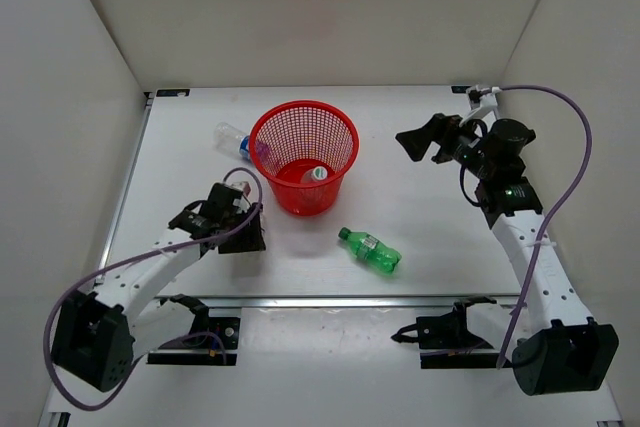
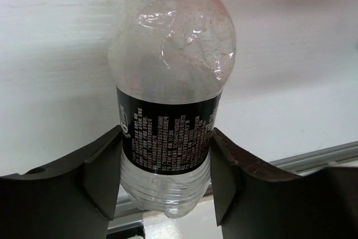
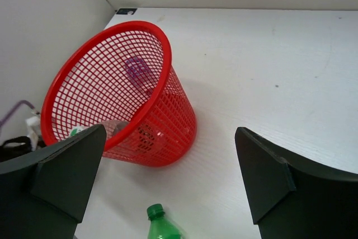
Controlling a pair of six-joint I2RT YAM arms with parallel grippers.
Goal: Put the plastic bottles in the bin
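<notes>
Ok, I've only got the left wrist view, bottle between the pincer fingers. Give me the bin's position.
Observer: The bin stands close by, ahead and to the right of the left pincer and its held bottle.
Operator: Tell me what's inside it.
Observer: One white-capped bottle lies at the bottom.
Operator: Report the other arm.
Observer: The right pincer hangs open to the right of the bin, holding nothing.
</notes>
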